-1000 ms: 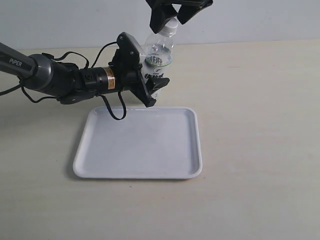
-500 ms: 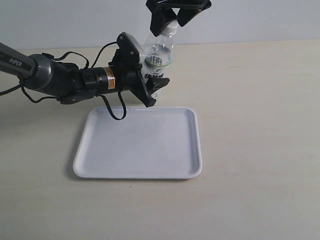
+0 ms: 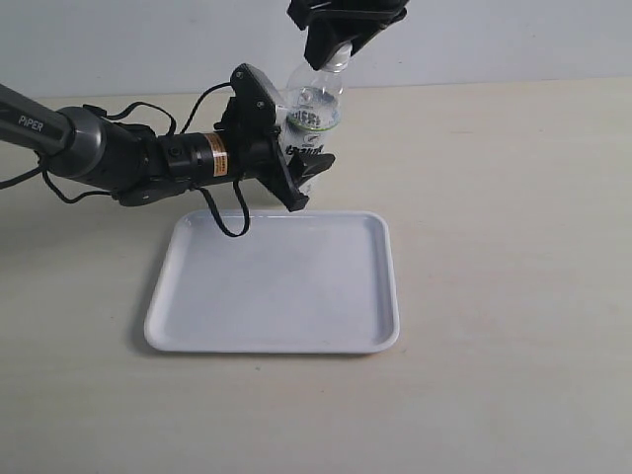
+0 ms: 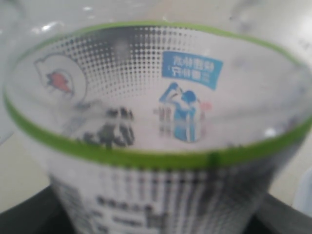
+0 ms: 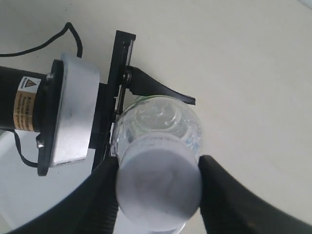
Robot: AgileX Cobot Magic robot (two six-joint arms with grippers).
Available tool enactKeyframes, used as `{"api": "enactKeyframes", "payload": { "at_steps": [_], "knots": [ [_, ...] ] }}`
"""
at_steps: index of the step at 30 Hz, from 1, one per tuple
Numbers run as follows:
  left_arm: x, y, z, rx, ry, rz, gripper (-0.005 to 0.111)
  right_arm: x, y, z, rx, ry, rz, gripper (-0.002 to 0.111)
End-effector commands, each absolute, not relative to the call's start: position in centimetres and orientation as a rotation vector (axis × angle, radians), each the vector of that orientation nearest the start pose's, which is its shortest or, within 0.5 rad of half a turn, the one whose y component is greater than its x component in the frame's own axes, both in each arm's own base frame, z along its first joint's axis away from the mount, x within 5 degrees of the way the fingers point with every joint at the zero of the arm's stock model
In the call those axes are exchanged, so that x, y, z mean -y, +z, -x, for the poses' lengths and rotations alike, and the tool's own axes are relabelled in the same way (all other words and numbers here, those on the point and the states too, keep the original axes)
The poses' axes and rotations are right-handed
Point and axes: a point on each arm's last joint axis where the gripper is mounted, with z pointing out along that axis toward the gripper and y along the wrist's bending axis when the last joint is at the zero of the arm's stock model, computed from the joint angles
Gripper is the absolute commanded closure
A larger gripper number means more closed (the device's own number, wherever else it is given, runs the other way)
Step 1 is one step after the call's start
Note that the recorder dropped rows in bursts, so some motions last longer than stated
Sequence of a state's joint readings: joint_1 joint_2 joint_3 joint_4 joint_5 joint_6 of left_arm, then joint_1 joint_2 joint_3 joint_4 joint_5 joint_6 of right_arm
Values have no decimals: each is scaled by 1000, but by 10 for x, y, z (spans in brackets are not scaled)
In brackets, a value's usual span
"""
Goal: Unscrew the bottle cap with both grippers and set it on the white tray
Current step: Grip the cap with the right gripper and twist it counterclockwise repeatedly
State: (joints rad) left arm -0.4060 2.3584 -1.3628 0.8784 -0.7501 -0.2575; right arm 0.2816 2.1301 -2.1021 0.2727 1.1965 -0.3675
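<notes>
My left end effector [image 3: 304, 138] clamps the slim clear plastic labelled bottle [image 3: 316, 99], upright at upper centre, above the square white plastic tray [image 3: 276, 286]. My right end effector [image 3: 339, 44] pinches the small round white plastic cap [image 5: 158, 187] atop it.

one bottle [image 3: 314, 109], one bottle cap [image 5: 158, 181], one white tray [image 3: 276, 286] and two end effectors [image 3: 306, 166] [image 3: 341, 44].

The left arm [image 3: 74, 143] bears the white word "PiPER" on its grey link; an orange sticker [image 5: 24, 105] on its wrist carries a black warning triangle above print too small to read; the bottle [image 4: 156, 146] shows dark Chinese characters on its label and a blue panel [image 4: 191, 67] of white characters, all too blurred to read.
</notes>
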Motion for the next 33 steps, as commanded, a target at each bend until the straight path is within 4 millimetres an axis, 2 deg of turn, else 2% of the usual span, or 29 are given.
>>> {"api": "enactKeyframes", "payload": {
  "at_steps": [1,10,17,28,33],
  "knots": [
    [231,86,-414,-1559,-493,-1119,107,-150,299,-444,-2489,295,984,108],
    [232,88,-413,-1555,-528,-1095,107,-154,300,-443,-2163,195,1497,108],
    [232,89,-413,-1557,-550,-1078,107,-154,300,-444,-1908,90,1781,108],
    [232,89,-413,-1563,-557,-1071,107,-154,301,-445,-1485,-69,2133,108],
    [232,89,-413,-1564,-557,-1069,107,-156,301,-445,-1416,-70,2165,108]
  ]
}}
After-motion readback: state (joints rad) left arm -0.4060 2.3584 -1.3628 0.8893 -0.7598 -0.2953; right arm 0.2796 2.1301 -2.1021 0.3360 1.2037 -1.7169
